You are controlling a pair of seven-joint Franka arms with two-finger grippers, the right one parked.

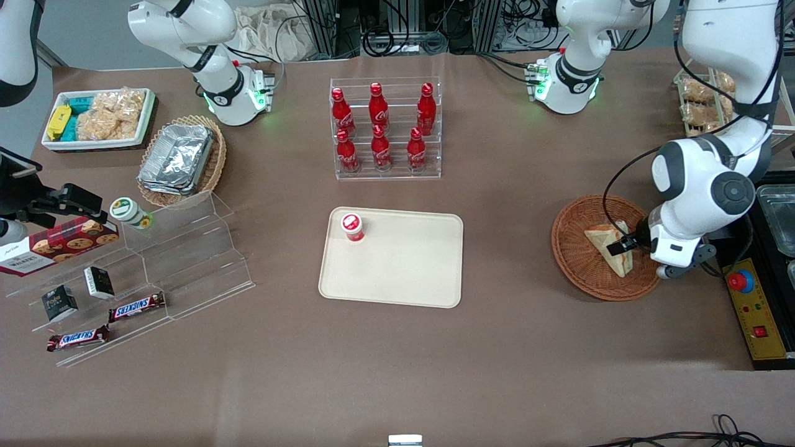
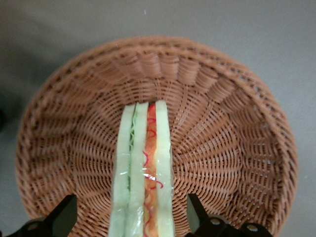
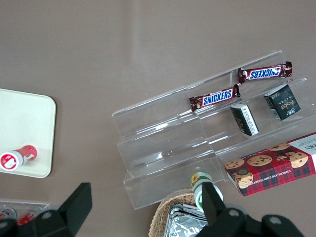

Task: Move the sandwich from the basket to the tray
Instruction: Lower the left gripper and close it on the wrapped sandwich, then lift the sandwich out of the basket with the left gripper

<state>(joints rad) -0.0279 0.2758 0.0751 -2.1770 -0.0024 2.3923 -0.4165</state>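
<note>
The sandwich (image 1: 605, 243) stands on edge in the round reddish-brown basket (image 1: 574, 264), toward the working arm's end of the table. My left gripper (image 1: 624, 245) is low over the basket, open, with a finger on each side of the sandwich and a gap on both sides. In the left wrist view the sandwich (image 2: 145, 168) shows its red and green filling, the two dark fingers (image 2: 61, 216) flank it, and the basket (image 2: 227, 123) fills the frame. The cream tray (image 1: 404, 270) lies at the table's middle.
A small red-capped bottle (image 1: 353, 226) stands on the tray's corner. A clear rack of red bottles (image 1: 385, 130) stands farther from the camera than the tray. A yellow emergency-stop box (image 1: 754, 307) lies beside the basket. An acrylic shelf (image 1: 180, 248) with snacks is toward the parked arm's end.
</note>
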